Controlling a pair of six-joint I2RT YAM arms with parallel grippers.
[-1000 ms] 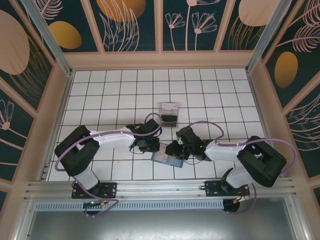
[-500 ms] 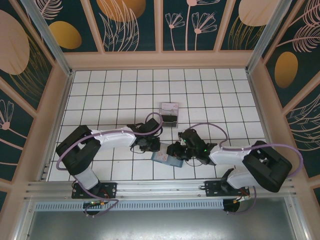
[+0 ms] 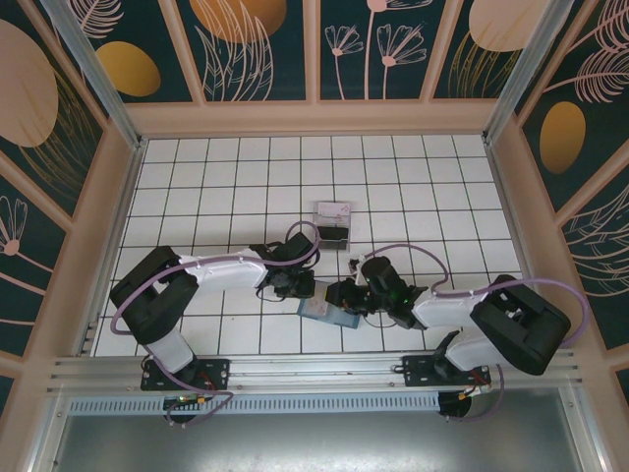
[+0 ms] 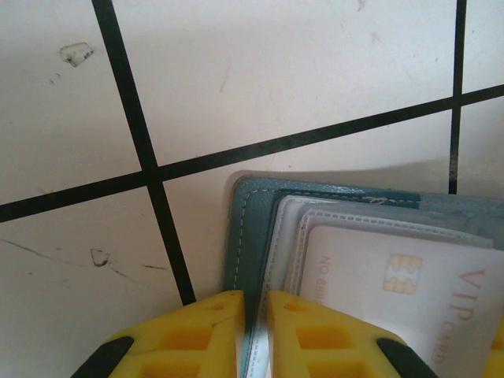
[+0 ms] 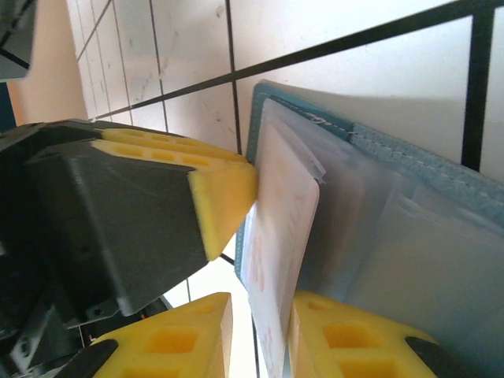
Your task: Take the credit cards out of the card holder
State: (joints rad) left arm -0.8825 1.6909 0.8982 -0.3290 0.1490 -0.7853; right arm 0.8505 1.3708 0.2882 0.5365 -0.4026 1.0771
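The teal card holder (image 3: 322, 313) lies open on the white tiles in front of both arms. My left gripper (image 3: 300, 288) is shut on its left edge; in the left wrist view the yellow fingers (image 4: 197, 335) pinch the stitched teal rim of the card holder (image 4: 252, 213). A pale credit card (image 4: 409, 283) with a gold chip sits in a clear pocket. My right gripper (image 5: 260, 339) is part open around a pale credit card (image 5: 283, 236), which stands tilted up out of the card holder (image 5: 409, 173). The left gripper's fingertip (image 5: 224, 197) sits close beside it.
A clear plastic stand (image 3: 332, 226) holding a dark card stands about two tiles behind the grippers. Beige walls (image 3: 118, 197) fence the tiled floor on three sides. The arms' bases sit on the metal rail (image 3: 314, 372) at the near edge.
The right arm's forearm and elbow have shifted a little, its gripper staying at the card holder. The left arm has barely moved.
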